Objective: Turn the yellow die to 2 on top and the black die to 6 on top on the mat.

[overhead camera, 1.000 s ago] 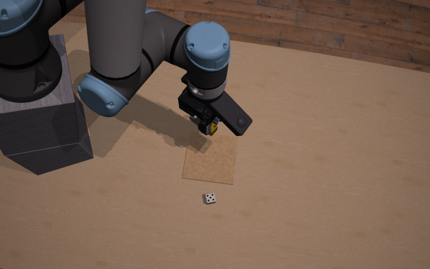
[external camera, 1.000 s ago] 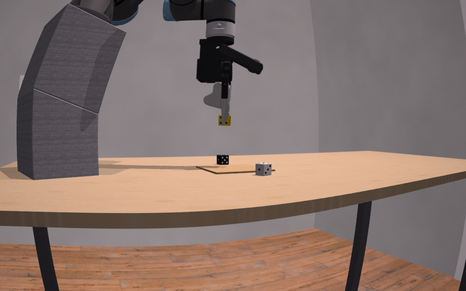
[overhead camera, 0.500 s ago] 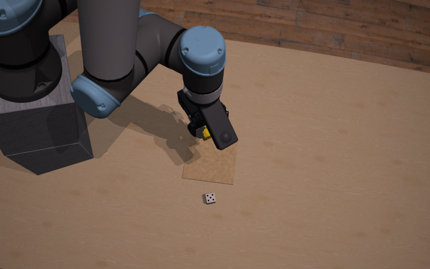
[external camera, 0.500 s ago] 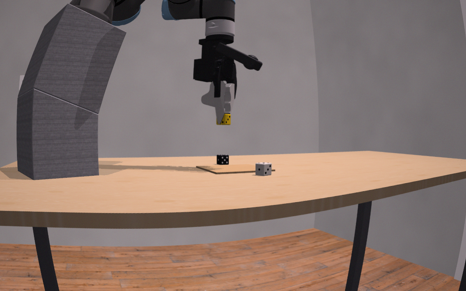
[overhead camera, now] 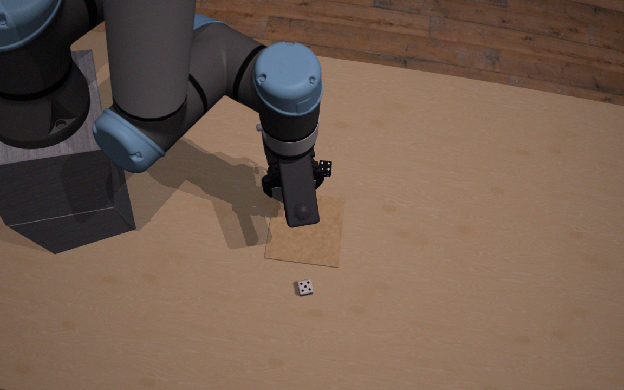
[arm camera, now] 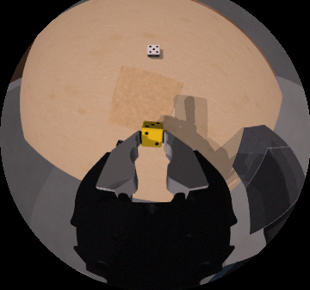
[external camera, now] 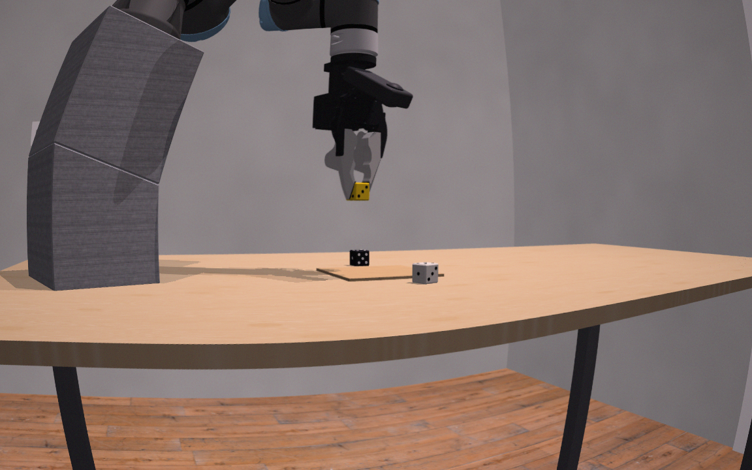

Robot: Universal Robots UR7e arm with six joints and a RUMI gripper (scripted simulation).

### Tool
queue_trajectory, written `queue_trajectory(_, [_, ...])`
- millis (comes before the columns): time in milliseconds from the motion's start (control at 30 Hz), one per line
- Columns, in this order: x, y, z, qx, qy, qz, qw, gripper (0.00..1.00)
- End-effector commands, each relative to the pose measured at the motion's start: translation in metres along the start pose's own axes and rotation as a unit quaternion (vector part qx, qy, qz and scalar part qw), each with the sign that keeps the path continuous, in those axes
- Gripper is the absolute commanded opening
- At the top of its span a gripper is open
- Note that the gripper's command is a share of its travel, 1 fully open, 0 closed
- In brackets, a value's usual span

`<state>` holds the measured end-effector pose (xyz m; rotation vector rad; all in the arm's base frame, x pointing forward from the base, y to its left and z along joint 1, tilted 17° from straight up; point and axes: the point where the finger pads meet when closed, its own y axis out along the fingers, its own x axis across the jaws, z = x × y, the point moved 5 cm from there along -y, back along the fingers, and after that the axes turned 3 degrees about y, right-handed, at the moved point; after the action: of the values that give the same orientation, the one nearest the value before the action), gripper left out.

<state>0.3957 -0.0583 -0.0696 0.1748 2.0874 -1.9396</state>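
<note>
My gripper point(external camera: 359, 190) point(arm camera: 151, 131) is shut on the yellow die point(external camera: 359, 191) point(arm camera: 152, 135) and holds it high above the table, near the back edge of the brown mat point(overhead camera: 304, 247) point(external camera: 384, 272) point(arm camera: 138, 96). In the top view the wrist hides the yellow die. The black die point(overhead camera: 325, 167) point(external camera: 359, 257) sits flat on the table just behind the mat, off it. The white die point(overhead camera: 305, 287) point(external camera: 425, 273) point(arm camera: 153, 50) sits flat on the table in front of the mat, with five pips on top.
The grey robot pedestal point(overhead camera: 47, 184) point(external camera: 92, 175) stands at the table's back left. The wooden table point(overhead camera: 474, 242) point(external camera: 250, 315) reaches far to the right and to the front.
</note>
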Motion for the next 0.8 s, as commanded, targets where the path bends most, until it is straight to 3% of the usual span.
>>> queue_trajectory(0, [0.0036,-0.0007,0.0022,0.002,0.054,0.000,0.999,0.06])
queue_trajectory(767, [0.0124,-0.0017,0.0063,0.002,0.172,0.001,0.985,0.06])
